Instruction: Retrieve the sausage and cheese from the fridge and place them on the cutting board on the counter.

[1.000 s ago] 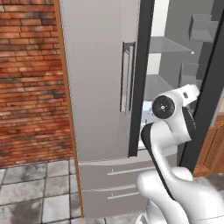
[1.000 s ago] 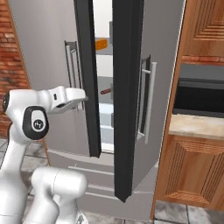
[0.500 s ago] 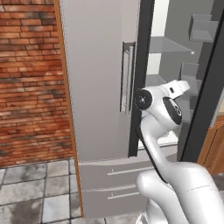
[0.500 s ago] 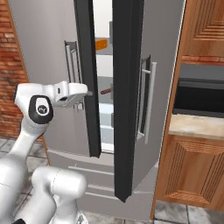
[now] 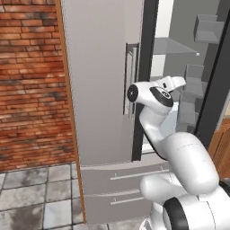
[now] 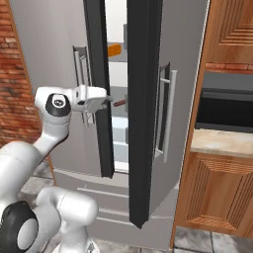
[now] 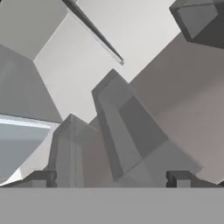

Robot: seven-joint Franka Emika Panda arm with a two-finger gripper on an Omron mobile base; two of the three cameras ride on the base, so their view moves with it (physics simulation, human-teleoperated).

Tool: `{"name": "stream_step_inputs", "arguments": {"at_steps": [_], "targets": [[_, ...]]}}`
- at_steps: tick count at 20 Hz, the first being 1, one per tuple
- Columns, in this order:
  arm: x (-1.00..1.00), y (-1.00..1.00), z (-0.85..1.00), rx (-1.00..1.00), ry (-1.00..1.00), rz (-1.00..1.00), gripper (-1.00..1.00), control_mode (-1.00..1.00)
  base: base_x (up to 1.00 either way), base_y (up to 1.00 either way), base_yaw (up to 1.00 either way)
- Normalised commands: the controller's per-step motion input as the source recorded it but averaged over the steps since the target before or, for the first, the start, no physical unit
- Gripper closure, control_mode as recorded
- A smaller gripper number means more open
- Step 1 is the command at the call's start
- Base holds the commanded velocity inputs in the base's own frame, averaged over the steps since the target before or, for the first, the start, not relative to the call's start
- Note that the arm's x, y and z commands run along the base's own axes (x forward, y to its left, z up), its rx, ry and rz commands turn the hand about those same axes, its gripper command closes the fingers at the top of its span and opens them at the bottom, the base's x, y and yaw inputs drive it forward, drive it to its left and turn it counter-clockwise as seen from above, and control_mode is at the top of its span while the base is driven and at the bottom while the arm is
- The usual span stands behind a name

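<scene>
We see arm raised and swung toward fridge (image 6: 59, 59) gap since second ago. End effector (image 7: 113, 177) spread wide, empty, facing door bins. Cheese (image 6: 114, 50) on upper shelf, 12 o'clock of hand; sausage (image 6: 119, 103) at 3 o'clock. Reach begun, nothing grasped yet.

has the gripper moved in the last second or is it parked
Yes. In the right base view the gripper has advanced from beside the left door's handle toward the opening of the fridge, fingers open.
</scene>
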Motion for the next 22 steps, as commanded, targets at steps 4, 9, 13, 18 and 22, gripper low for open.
{"name": "stream_step_inputs", "arguments": {"at_steps": [4, 9, 13, 18, 22], "targets": [[0.45, -0.66, -0.11, -0.1, 0.0, -0.15, -1.0, -1.0, 0.0, 0.0, 0.0], [0.08, -0.92, -0.14, -0.12, 0.0, -0.16, -1.0, -1.0, 0.0, 0.0, 0.0], [-0.16, -1.0, -0.15, -0.13, -0.01, -0.16, -1.0, -1.0, 0.0, 0.0, 0.0], [-0.52, -1.0, -0.09, -0.11, -0.05, -0.16, -1.0, -1.0, 0.0, 0.0, 0.0], [-0.23, -1.0, -0.01, -0.04, -0.01, -0.14, -1.0, -1.0, 0.0, 0.0, 0.0]]}}
